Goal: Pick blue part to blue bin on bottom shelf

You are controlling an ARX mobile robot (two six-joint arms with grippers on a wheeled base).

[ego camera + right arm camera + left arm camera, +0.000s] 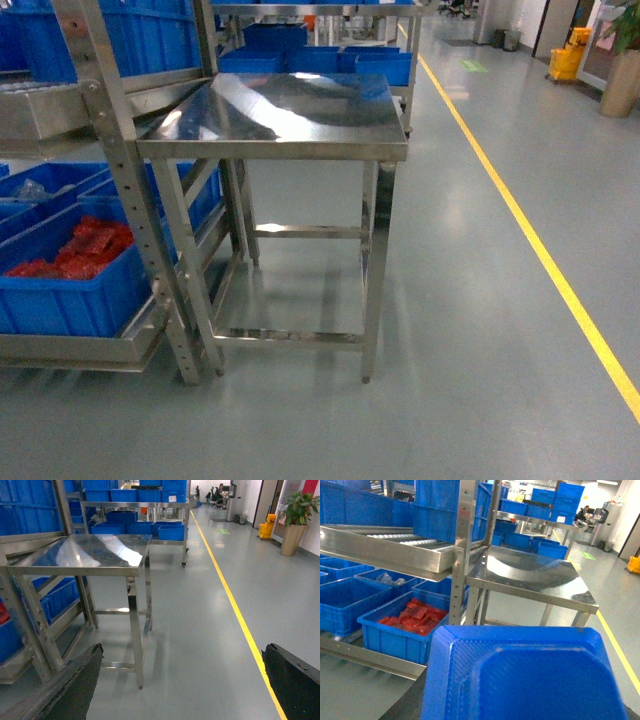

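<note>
The blue part [525,675] fills the bottom of the left wrist view, right under that camera: a moulded blue plastic piece with a raised rim and a dished centre. It looks carried by the left arm, and the left gripper is closed on it. The right gripper [182,680] has its jaws spread wide w/ nothing between them, only bare floor; its two dark pads [75,685] frame the lower corners of that view. Neither arm shows in the head view. The bottom shelf [70,348] sits low at the left, its flat front rail running under a blue bin [70,285] that already holds red packets [75,250]. Other blue bins [342,602] sit further along the same level in the left wrist view, one appearing empty and another holding something clear; which one is the target isn't certain. The steel table [270,125] stands just right of the rack, nothing on it. Judged step: transport, part in hand, approx. halfway thru. Next move needs the left arm to drop below the upper roller level, reach in past the front rail, centre over the right bin, then release.
</note>
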